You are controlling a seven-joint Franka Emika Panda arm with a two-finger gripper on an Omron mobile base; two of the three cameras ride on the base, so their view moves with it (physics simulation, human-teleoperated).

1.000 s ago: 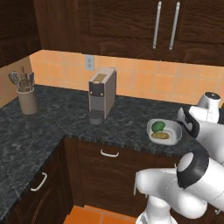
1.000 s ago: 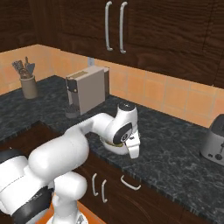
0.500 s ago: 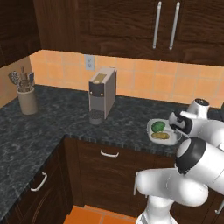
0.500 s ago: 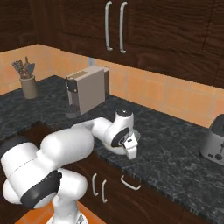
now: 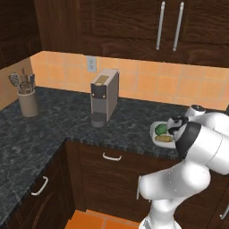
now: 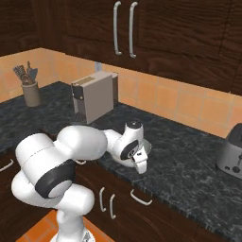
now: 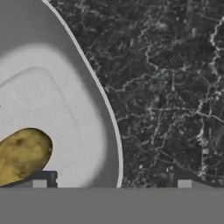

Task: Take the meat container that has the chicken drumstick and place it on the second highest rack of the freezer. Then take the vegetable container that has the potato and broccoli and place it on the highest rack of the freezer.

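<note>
Yellow-brown potato point(image 7: 22, 155) beside left fingertip point(image 7: 40, 180)

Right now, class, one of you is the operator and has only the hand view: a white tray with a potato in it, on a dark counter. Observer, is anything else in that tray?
Observer: Yes. In the left base view, broccoli lies in the tray next to the potato.
Operator: What else stands on the counter?
Observer: A coffee machine, clear of the tray, to its left in that view.
Operator: And on the other side?
Observer: A toaster, at the far right of the right base view.
</note>
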